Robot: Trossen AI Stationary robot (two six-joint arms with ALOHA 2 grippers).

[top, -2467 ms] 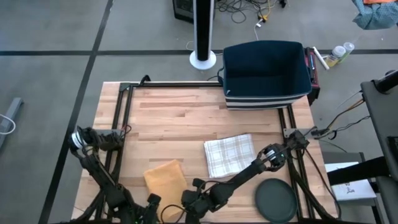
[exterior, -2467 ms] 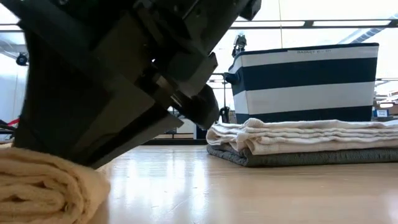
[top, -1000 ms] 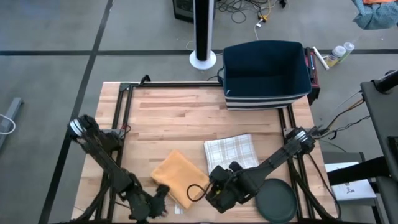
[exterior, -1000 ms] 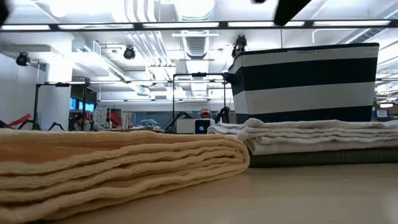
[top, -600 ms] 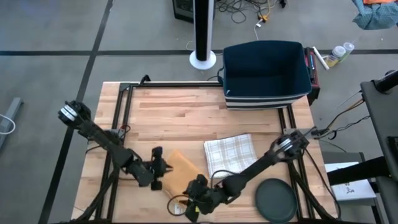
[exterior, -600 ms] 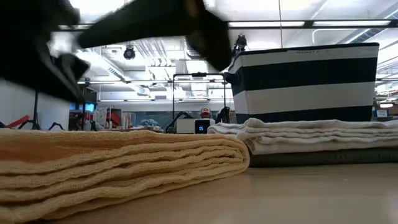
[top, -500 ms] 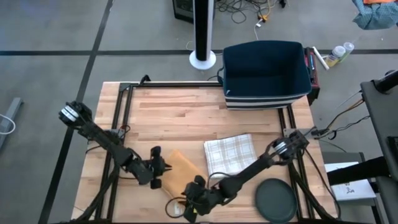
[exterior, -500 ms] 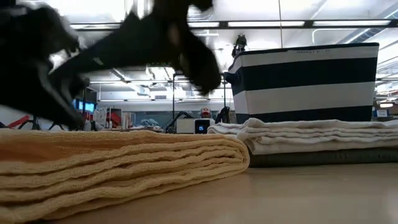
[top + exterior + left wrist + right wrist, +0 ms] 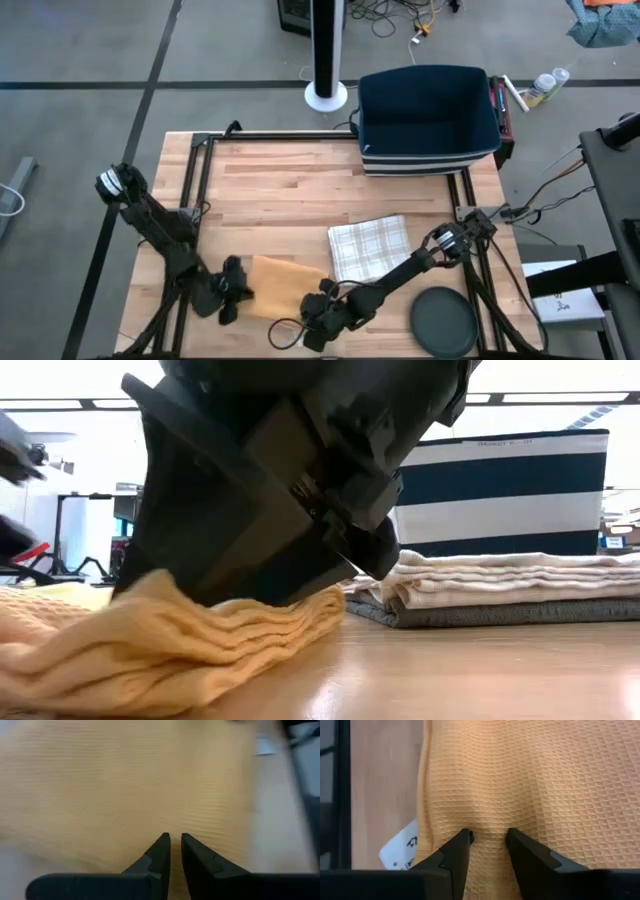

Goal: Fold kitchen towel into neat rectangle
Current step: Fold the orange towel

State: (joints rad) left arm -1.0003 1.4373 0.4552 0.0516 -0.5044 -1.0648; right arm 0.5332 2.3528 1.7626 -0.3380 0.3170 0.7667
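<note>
The right gripper (image 9: 488, 836) has its jaws closing on a bump of the soft yellow-orange waffle cloth towel (image 9: 283, 286). The left gripper (image 9: 171, 839) has its jaws almost shut, tips on the towel's other end. The towel lies folded and wrinkly near the front edge of the wooden desk (image 9: 270, 190). A white tag (image 9: 400, 851) sticks out from under it.

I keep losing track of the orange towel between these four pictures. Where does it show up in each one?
High view: orange towel lies near the table's front edge, between the two grippers.
Low view: towel bunched at lower left, under a dark gripper.
Left wrist view: towel fills most of the picture.
Right wrist view: towel fills most of the picture, puckered between the fingers.
Shared landmark: the striped basket, in the high and low views only.
</note>
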